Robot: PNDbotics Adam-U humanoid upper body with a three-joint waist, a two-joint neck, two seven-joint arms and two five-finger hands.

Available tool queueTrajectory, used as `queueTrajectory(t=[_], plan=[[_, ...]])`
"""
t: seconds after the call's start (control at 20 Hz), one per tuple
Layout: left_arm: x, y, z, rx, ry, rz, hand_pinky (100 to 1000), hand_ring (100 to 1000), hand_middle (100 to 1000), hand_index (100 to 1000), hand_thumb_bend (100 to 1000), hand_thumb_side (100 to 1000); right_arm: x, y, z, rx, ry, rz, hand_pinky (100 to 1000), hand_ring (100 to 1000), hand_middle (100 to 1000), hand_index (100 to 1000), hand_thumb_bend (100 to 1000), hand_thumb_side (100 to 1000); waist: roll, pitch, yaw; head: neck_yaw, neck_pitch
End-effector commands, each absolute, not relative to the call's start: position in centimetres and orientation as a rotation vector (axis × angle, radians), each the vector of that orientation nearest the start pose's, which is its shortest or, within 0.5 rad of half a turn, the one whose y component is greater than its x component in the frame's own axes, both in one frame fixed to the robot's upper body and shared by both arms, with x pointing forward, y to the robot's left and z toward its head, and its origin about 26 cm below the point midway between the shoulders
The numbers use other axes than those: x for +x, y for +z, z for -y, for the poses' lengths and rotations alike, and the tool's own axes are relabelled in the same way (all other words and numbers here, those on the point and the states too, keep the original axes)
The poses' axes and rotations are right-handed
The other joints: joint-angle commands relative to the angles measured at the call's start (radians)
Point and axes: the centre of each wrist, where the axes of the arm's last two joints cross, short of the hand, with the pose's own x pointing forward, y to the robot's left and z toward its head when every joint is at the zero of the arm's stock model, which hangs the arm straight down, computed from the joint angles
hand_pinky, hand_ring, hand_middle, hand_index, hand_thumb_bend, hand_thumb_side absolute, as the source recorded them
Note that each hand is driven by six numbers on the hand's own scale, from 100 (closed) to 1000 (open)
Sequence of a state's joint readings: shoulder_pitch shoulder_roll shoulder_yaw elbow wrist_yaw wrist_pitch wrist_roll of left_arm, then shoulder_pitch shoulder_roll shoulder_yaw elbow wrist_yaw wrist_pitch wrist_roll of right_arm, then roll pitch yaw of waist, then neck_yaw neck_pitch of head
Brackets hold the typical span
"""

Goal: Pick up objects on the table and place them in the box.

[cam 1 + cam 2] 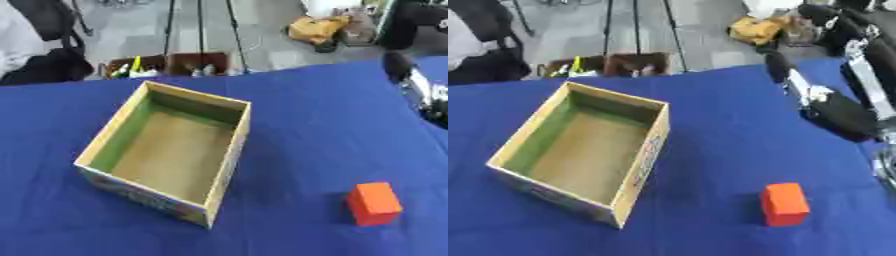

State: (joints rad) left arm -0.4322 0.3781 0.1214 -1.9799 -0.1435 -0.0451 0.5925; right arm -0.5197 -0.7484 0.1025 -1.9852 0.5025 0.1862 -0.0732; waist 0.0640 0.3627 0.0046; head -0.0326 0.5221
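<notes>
My right hand [833, 107] hangs over the right side of the blue table [710, 130], coming in from the upper right; in the right eye view I see its black bulk and the silver links of its fingers, while the left eye view catches only a sliver of it at the right edge. Its fingers stand apart, stretched open. The orange block [785, 204] lies on the cloth nearer to me than the hand, toward the lower right of the table, and well apart from the hand; nothing touches it. It sits upright, its top face a little lighter than its sides. The open cardboard box [229, 150] stands to the left of the block, with a clear stretch of blue cloth between the two. The box sits askew to the table's edge, with one corner pointing toward me, and its brown floor is bare. Its inner left wall looks green. My left hand shows in neither view.
</notes>
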Motion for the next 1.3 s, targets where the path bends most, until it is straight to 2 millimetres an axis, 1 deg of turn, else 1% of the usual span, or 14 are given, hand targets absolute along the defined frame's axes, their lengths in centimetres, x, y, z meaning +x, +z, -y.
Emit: queueTrajectory(t=[0.05,0.1,0.15,0.2,0.25,0.3,0.4,0.55,0.65,0.75,0.8,1.0,1.1,1.3], plan=[[30.5,25.8,-28.4,-0.966,-0.422,-3.448,715,791,778,867,100,950,29.9,29.6,27.9,-1.213,0.973,2.136,852,874,857,890,413,748,-0.006,-0.027,0.004,0.013,0.045],[30.5,25.7,-28.4,-0.966,-0.422,-3.449,715,791,777,867,100,950,29.9,29.4,27.9,-1.220,1.005,2.113,858,884,862,892,540,717,-0.006,-0.026,0.006,0.016,0.057],[30.5,25.6,-28.4,-0.967,-0.425,-3.451,714,791,777,867,100,950,29.9,29.2,28.1,-1.229,1.041,2.087,861,887,865,895,588,714,-0.007,-0.026,0.008,0.019,0.068],[30.5,25.6,-28.4,-0.967,-0.427,-3.453,714,791,777,867,100,951,29.8,28.9,28.2,-1.237,1.081,2.059,868,898,874,904,703,698,-0.007,-0.024,0.010,0.022,0.078],[30.5,25.5,-28.4,-0.968,-0.428,-3.456,713,790,776,866,100,951,29.8,28.6,28.3,-1.246,1.119,2.032,870,900,877,907,744,718,-0.007,-0.023,0.012,0.024,0.088],[30.5,25.4,-28.4,-0.970,-0.430,-3.458,712,790,776,866,100,951,29.8,28.4,28.5,-1.255,1.155,2.006,872,906,882,912,811,771,-0.007,-0.022,0.014,0.026,0.094],[30.5,25.2,-28.4,-0.978,-0.439,-3.463,710,789,775,865,100,951,29.6,28.1,29.0,-1.281,1.229,1.948,875,914,889,935,841,786,-0.008,-0.019,0.019,0.026,0.101],[30.5,24.9,-28.5,-0.989,-0.455,-3.469,708,787,774,864,100,952,29.4,27.4,29.9,-1.307,1.341,1.854,878,921,900,971,832,781,-0.008,-0.015,0.025,0.021,0.093],[30.4,24.7,-28.5,-0.996,-0.464,-3.473,707,787,773,864,100,952,29.2,26.9,30.3,-1.296,1.406,1.801,874,919,908,975,771,706,-0.007,-0.012,0.028,0.013,0.082],[30.4,24.6,-28.5,-0.999,-0.468,-3.475,706,786,772,863,100,952,29.1,26.1,30.6,-1.247,1.454,1.757,866,916,911,979,728,637,-0.005,-0.009,0.030,0.006,0.070],[30.4,24.6,-28.5,-0.999,-0.470,-3.476,705,786,771,862,100,952,29.0,25.8,30.8,-1.220,1.476,1.741,867,917,914,985,671,600,-0.003,-0.007,0.029,0.003,0.064],[30.4,24.5,-28.5,-0.997,-0.478,-3.479,703,785,768,862,100,950,28.7,25.1,31.4,-1.127,1.543,1.673,860,915,907,972,592,561,0.004,0.001,0.026,-0.009,0.045],[30.4,24.5,-28.4,-0.996,-0.478,-3.480,701,785,768,861,100,950,28.6,25.0,31.6,-1.098,1.569,1.641,853,914,905,965,578,553,0.006,0.004,0.025,-0.014,0.039],[30.4,24.5,-28.4,-0.997,-0.479,-3.481,700,784,766,858,100,949,28.6,24.8,31.8,-1.022,1.618,1.598,844,905,892,946,590,547,0.008,0.006,0.024,-0.021,0.037]])
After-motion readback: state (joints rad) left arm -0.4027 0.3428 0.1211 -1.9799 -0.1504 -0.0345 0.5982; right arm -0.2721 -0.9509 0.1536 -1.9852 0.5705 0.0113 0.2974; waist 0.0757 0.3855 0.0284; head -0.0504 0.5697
